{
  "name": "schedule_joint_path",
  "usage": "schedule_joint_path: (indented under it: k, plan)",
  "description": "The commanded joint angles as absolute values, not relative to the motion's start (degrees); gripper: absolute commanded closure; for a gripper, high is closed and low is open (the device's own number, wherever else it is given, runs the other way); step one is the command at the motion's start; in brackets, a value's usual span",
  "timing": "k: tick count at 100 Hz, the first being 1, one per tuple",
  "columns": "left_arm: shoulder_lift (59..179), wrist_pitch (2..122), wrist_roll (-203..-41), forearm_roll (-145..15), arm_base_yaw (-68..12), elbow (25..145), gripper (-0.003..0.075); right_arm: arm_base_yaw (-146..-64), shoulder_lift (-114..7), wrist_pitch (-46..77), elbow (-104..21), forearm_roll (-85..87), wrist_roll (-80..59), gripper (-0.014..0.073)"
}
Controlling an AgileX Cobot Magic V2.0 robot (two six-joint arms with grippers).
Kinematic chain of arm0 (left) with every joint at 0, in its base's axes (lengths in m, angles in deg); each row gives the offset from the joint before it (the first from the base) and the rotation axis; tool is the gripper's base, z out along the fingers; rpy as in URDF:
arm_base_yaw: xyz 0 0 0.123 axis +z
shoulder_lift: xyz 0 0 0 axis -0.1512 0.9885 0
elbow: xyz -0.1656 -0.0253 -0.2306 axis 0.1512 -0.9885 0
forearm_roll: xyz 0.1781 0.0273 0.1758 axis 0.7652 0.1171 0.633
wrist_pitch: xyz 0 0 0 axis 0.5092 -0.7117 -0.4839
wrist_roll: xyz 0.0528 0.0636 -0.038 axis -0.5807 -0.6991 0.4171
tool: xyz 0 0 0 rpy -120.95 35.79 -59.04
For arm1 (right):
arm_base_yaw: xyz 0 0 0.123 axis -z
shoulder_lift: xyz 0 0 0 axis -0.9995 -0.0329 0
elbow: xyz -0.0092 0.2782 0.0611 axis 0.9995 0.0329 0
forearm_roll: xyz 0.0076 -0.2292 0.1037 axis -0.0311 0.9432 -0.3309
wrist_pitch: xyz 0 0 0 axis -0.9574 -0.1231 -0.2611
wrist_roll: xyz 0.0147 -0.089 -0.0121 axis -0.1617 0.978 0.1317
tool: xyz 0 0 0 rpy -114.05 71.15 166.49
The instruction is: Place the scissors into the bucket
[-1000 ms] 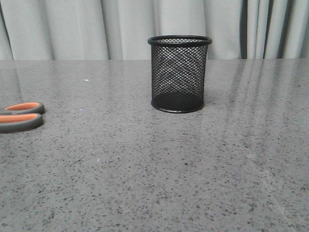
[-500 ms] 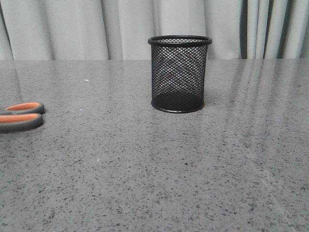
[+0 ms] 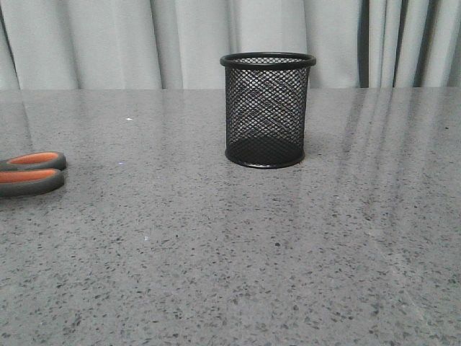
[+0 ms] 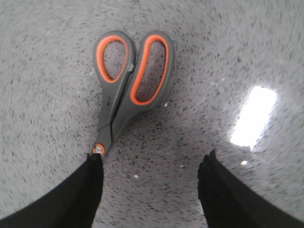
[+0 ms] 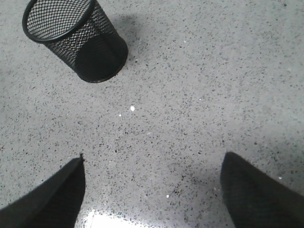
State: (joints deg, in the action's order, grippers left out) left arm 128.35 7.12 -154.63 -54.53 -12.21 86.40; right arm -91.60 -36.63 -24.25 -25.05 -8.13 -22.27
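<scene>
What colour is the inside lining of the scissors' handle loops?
Orange, inside dark grey handles; the scissors show best in the left wrist view.

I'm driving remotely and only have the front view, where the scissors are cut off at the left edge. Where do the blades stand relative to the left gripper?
Observer: In the left wrist view the scissors lie flat on the table, pivot just off one fingertip of the left gripper; the blades are hidden beneath that finger.
Operator: Is that gripper open?
Observer: Yes, open, with bare table between the fingers and nothing held.
Operator: And the right one?
Observer: The right gripper is open too, empty, above bare table, with the bucket upright and apart from it.
</scene>
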Motion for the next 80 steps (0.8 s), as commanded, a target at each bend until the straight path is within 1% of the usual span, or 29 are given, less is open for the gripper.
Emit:
schedule_joint_path:
  k: [1,38,52,66,80]
  plan:
    - [129.59,10.93,-157.58,-55.76,-12.22,88.48,0.0318,-91.8,-37.04,-21.69,-27.04,-8.68,-21.43,0.0064]
    - [137.68,15.01,-161.5,-55.66,-12.22,88.63,0.0318,-91.8,-37.04,-21.69,-27.04,-8.68,-21.34,0.0064]
    - [140.6,15.11,-163.46,-55.66,-12.22,90.51,0.0318,-91.8,-37.04,-21.69,-27.04,-8.68,-21.21,0.0064]
    - [143.89,14.6,-163.46,-55.77,-12.22,92.95,0.0318,-91.8,-37.04,-21.69,-27.04,-8.68,-21.21,0.0064]
    - [147.54,10.53,-163.56,-55.37,-12.22,94.79,0.0318,-91.8,-37.04,-21.59,-26.92,-8.68,-21.21,0.0064]
